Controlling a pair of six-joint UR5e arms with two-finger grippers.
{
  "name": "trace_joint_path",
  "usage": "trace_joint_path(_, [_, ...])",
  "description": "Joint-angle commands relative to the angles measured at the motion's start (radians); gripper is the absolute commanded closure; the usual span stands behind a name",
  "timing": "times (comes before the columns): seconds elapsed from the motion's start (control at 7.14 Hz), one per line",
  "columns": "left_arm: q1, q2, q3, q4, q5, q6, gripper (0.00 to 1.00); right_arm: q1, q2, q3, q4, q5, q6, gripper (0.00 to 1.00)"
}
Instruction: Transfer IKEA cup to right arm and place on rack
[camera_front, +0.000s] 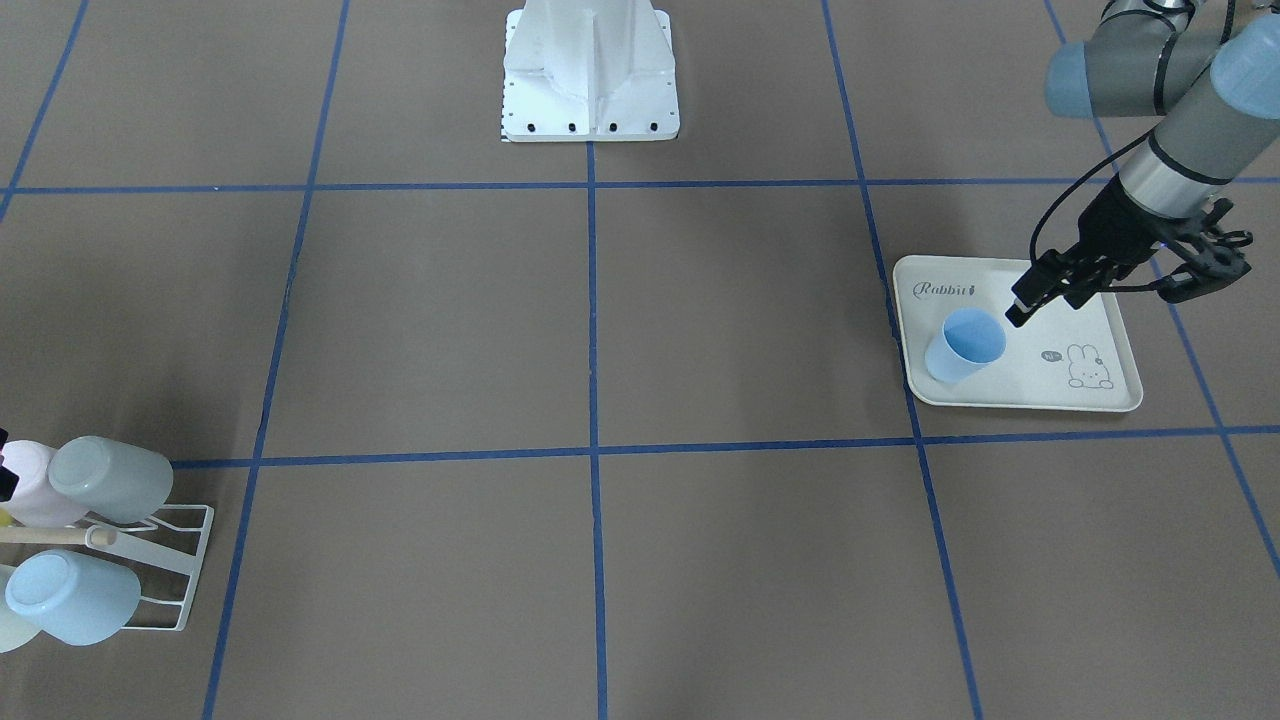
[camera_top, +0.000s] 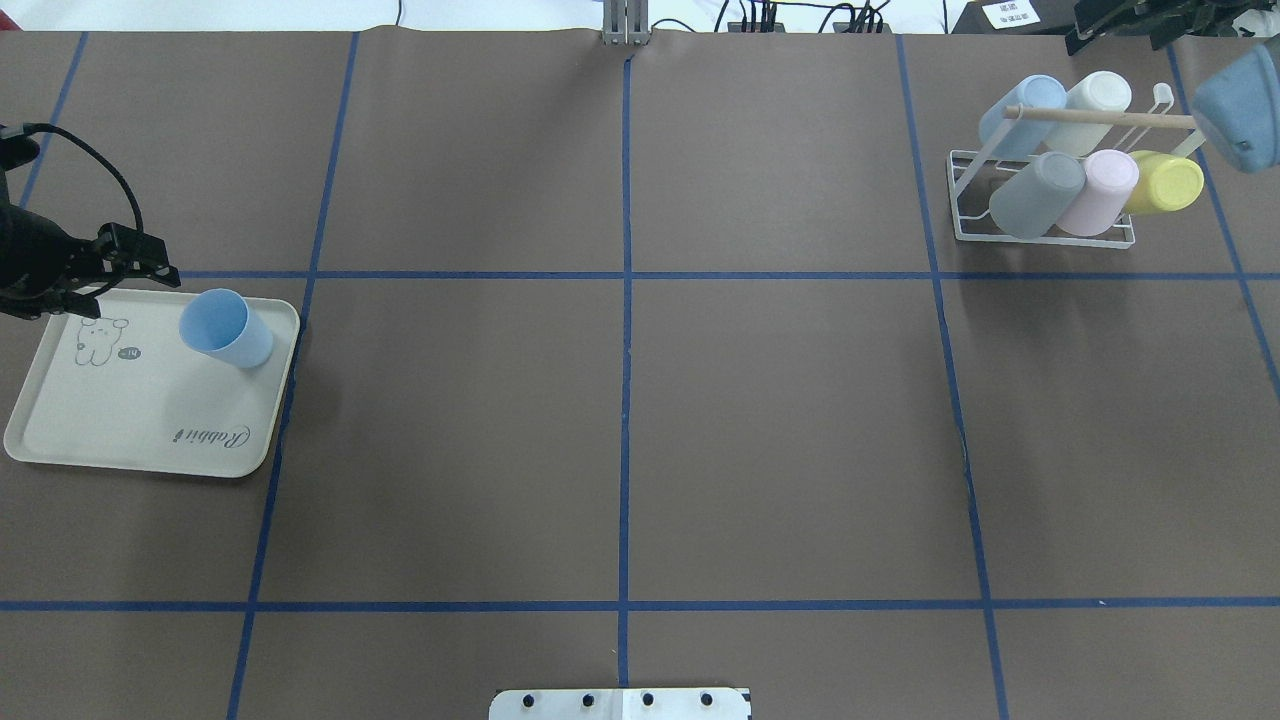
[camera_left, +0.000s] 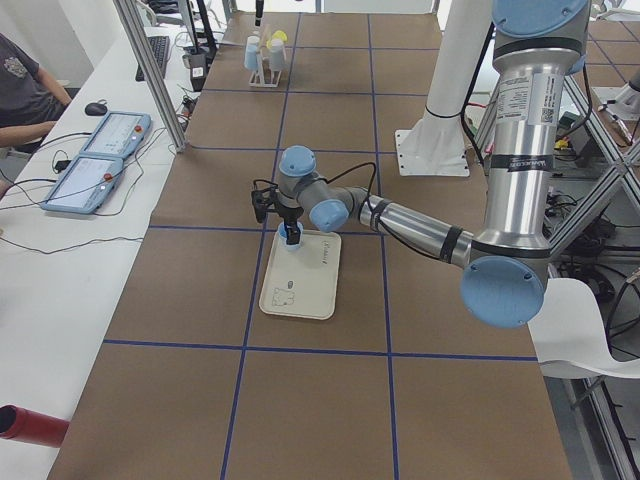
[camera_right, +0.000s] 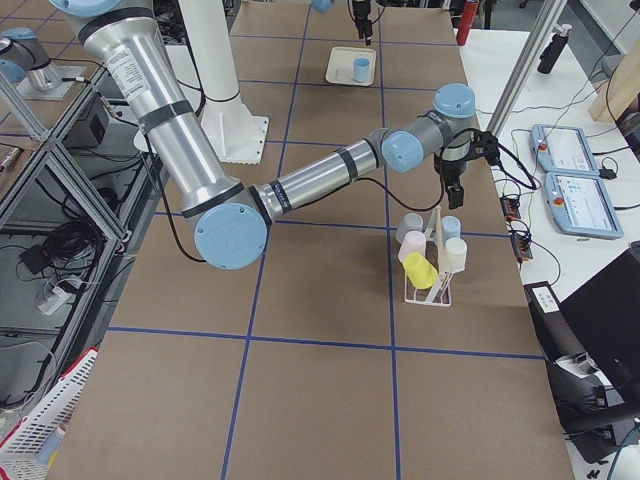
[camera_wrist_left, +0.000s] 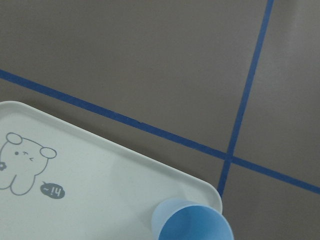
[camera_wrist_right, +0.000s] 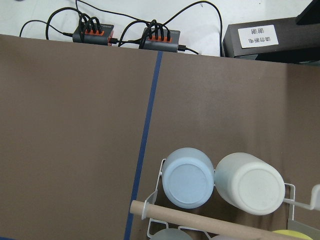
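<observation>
Zero of three stages to log as done: no pick-up, no hand-over, no placement. Locate the IKEA cup (camera_front: 965, 345) on the tray (camera_front: 1020, 385), apparently upright with mouth up, in the tray corner toward the middle of the table (camera_front: 700, 330) and away from the robot's base (camera_front: 590, 80). Locate the left gripper (camera_front: 1098, 298) above the tray, offset from the cup toward the tray's rabbit drawing (camera_front: 1090, 367), near the cup but clear of it. Read its fingers (camera_front: 1032, 295) as spread wide, with nothing between them. Note the pose of the left arm (camera_left: 420, 228): forearm stretched out low and nearly level toward the tray, wrist bent to aim the gripper downward. Treat this as the approach before the first grasp, as a judgement only. Locate the rack (camera_top: 1040, 240) at the table end opposite the tray, well apart from it, already loaded with five cups (camera_top: 1035, 195) beside the wooden rod (camera_top: 1100, 116). Locate the right gripper (camera_right: 455, 192) likewise far from the tray, raised near the rack on an outstretched forearm, wrist turned down. Record its finger state as wide open. Expect this work to remain: close on the cup, lift it off the tray, carry it toward the table's middle, pass it to the right gripper, seat it on the rack.
</observation>
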Motion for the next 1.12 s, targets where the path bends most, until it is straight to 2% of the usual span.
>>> trace_joint_path(0.0, [0.075, 0.016, 0.004, 0.037, 0.042, 0.02, 0.07, -0.005, -0.057, 0.042, 0.006, 0.02, 0.003, 0.01])
trace_joint_path(0.56, [0.081, -0.015, 0.028, 0.066, 0.032, 0.04, 0.17, -0.008, -0.078, 0.05, 0.011, 0.02, 0.003, 0.01])
trace_joint_path(0.84, [0.081, -0.053, 0.08, 0.066, 0.033, 0.04, 0.21, -0.008, -0.079, 0.053, 0.011, 0.02, 0.003, 0.01])
trace_joint_path(0.98, [0.081, -0.055, 0.08, 0.066, 0.032, 0.04, 0.33, -0.008, -0.079, 0.055, 0.011, 0.022, 0.003, 0.01])
